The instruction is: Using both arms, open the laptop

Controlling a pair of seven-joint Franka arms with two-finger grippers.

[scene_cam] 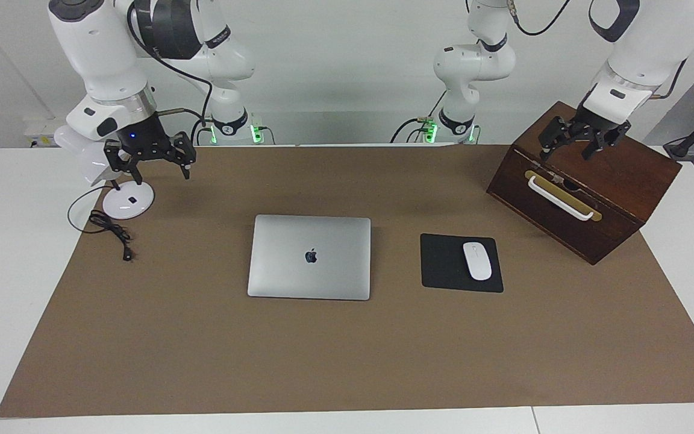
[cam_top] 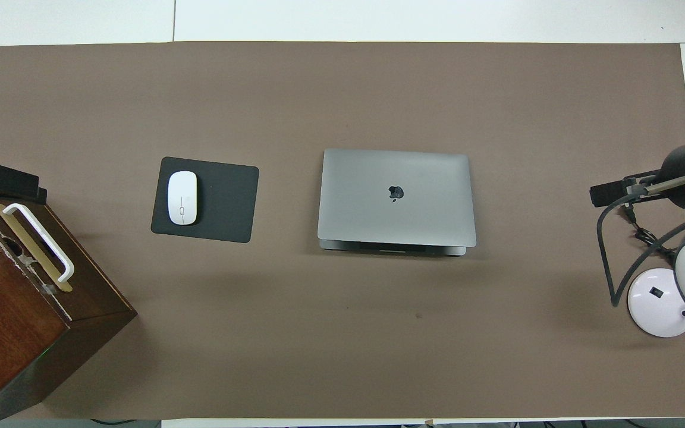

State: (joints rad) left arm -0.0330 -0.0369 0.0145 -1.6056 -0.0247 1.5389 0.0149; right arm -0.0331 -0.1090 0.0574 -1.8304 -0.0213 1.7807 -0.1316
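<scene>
The laptop (scene_cam: 309, 257) is silver-grey with a dark apple logo. It stands slightly open in the middle of the brown mat, and also shows in the overhead view (cam_top: 396, 197). My right gripper (scene_cam: 155, 170) hangs open and empty over the mat's corner at the right arm's end, above a white round base; its tip shows in the overhead view (cam_top: 615, 194). My left gripper (scene_cam: 567, 150) hangs open and empty over the wooden box at the left arm's end; part of it shows in the overhead view (cam_top: 5, 182). Both grippers are well apart from the laptop.
A black mouse pad (scene_cam: 443, 265) with a white mouse (scene_cam: 477, 260) lies beside the laptop toward the left arm's end. A dark wooden box (scene_cam: 588, 187) with a white handle stands there too. A white round base (scene_cam: 127, 202) and a black cable (scene_cam: 112, 232) lie at the right arm's end.
</scene>
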